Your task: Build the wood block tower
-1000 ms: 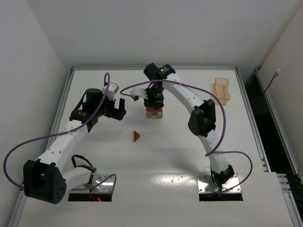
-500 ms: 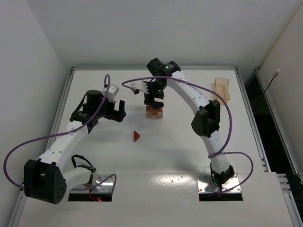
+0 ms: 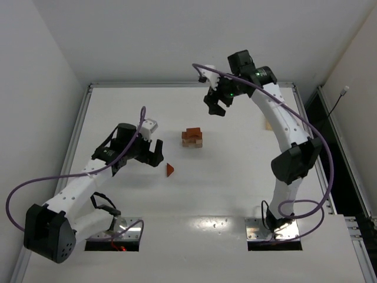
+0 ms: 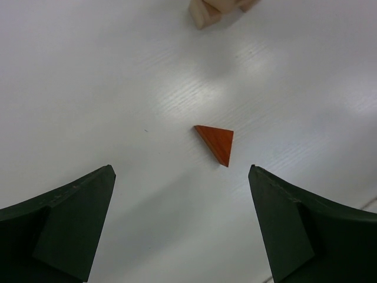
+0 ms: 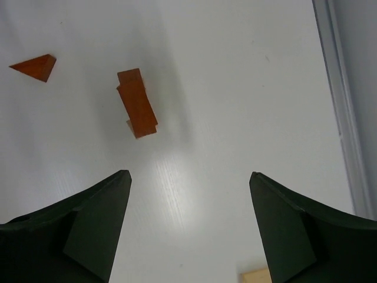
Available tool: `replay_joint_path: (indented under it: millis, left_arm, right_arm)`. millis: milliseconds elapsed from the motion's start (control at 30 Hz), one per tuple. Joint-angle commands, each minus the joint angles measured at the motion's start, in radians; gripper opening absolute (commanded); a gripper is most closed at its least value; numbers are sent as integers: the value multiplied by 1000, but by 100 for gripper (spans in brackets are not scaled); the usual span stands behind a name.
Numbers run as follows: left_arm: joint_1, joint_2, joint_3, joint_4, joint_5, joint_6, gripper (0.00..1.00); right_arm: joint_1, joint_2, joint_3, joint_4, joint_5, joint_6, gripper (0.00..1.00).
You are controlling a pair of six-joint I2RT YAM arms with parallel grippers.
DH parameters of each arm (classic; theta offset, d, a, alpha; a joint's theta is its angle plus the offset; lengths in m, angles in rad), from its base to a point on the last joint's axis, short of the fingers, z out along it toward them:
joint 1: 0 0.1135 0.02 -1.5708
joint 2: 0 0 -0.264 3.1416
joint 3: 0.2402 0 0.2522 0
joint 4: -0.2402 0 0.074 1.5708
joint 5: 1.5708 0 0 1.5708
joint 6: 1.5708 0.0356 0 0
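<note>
The wood block tower (image 3: pixel 192 138) stands mid-table, tan pieces below and reddish-brown ones on top; it also shows in the right wrist view (image 5: pixel 136 103), and its tan base shows at the top edge of the left wrist view (image 4: pixel 206 15). One loose wood block, a reddish-brown triangle (image 3: pixel 169 170), lies flat in front of it. My left gripper (image 3: pixel 154 154) hovers open just left of the triangle (image 4: pixel 216 143), which lies ahead of the fingers (image 4: pixel 76 224), not between them. My right gripper (image 3: pixel 215 106) hangs open and empty above the table, behind and right of the tower.
A light-tan tray (image 3: pixel 266 125) sits at the back right, mostly hidden behind my right arm; its corner shows in the right wrist view (image 5: pixel 256 276). The table's raised rim (image 3: pixel 88 88) runs along the back and sides.
My right gripper opened, let go of the tower's top and rose back to the right. My left gripper moved right and nearer, toward the triangle.
</note>
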Motion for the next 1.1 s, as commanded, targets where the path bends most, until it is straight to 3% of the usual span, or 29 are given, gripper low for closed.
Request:
replay_joint_path:
  millis: [0, 100, 233, 567, 700, 767, 1067]
  left_arm:
    - [-28, 71, 41, -43, 46, -67, 93]
    - [-38, 168, 90, -77, 81, -138, 78]
    - [-68, 302, 163, -126, 102, -242, 68]
    - [-93, 540, 348, -195, 139, -403, 56]
    - [-93, 630, 418, -279, 74, -451, 47]
    - [-93, 654, 427, -297, 60, -476, 37]
    - [-84, 732, 497, -379, 40, -503, 49]
  right_arm:
    - [-87, -103, -134, 117, -23, 172, 79]
    - [-197, -154, -223, 153, -110, 256, 79]
    - [-292, -221, -299, 153, -210, 292, 79]
    - [-334, -249, -377, 174, -302, 315, 79]
    - [-363, -240, -386, 174, -364, 315, 79]
    - [-374, -240, -395, 174, -376, 315, 79]
    - [-392, -240, -395, 164, -408, 315, 79]
